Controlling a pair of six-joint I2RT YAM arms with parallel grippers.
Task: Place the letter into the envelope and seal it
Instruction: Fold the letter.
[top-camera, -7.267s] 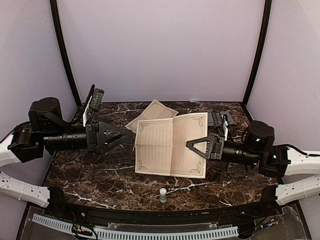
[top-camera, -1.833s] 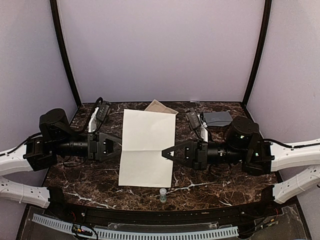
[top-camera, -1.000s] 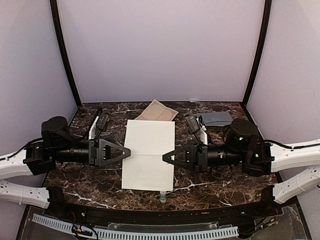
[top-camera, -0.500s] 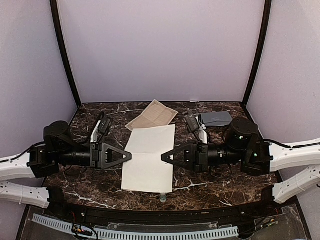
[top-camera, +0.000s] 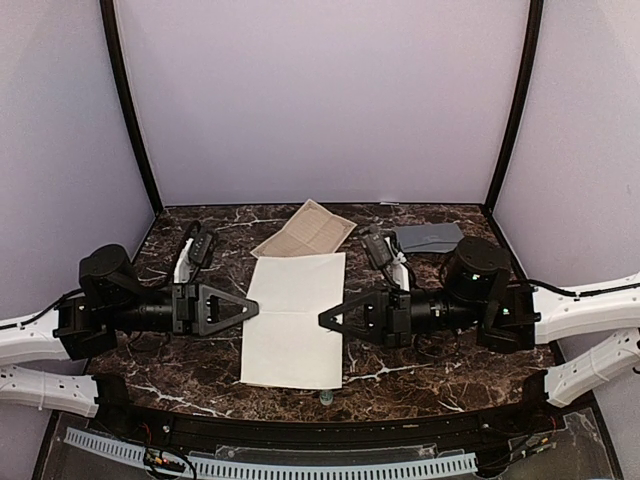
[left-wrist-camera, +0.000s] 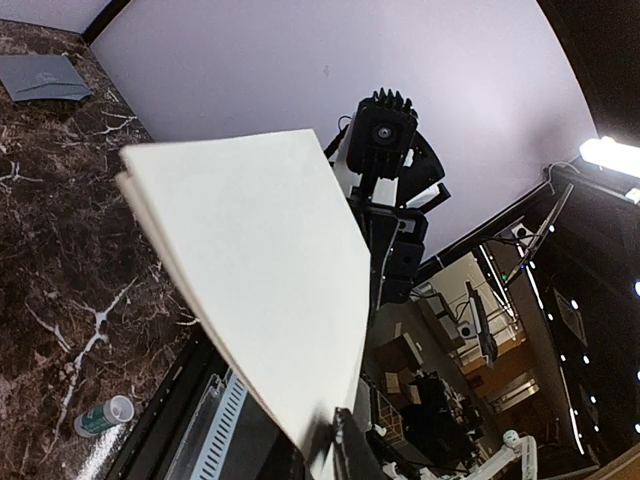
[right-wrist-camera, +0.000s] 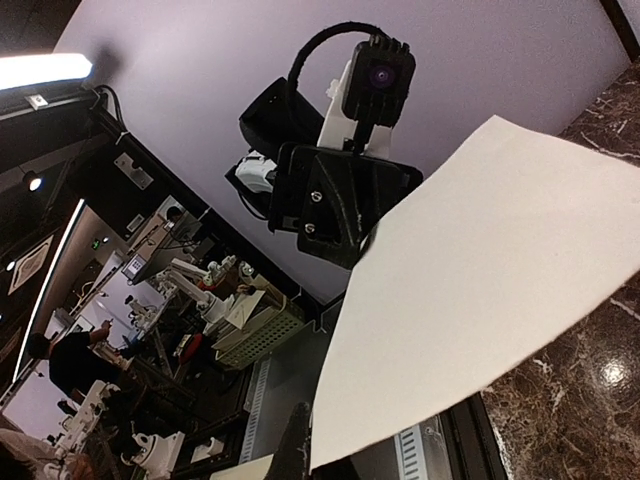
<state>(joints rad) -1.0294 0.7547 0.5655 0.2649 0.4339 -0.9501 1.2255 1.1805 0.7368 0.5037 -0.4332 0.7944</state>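
Top view: the left arm (top-camera: 140, 310) and right arm (top-camera: 440, 310) reach toward each other across the dark marbled bench (top-camera: 180, 360), with the letter (top-camera: 295, 320), a folded cream sheet showing its blank side, between them. The left jaws meet its left edge and the right jaws its right edge, the right shut on the paper, the left still closing on it. The envelope (top-camera: 430, 237) lies flat at the far right of the bench, behind the right arm and well apart from the letter. A tan printed sheet (top-camera: 305, 230) lies just beyond the letter's far edge. A small bottle (top-camera: 326, 397) stands at the near edge, just below the letter. Left wrist view: the letter (left-wrist-camera: 250, 280) runs from the left jaws at the bottom of the frame out toward the right arm (left-wrist-camera: 390, 200), two layers showing along its edge, and appears raised off the bench (left-wrist-camera: 60, 250). The envelope (left-wrist-camera: 42, 76) sits at top left and the bottle (left-wrist-camera: 103, 415) at lower left. Right wrist view: the letter (right-wrist-camera: 480, 290) spans from the right jaws toward the left arm (right-wrist-camera: 340, 190), above the bench (right-wrist-camera: 590, 400).
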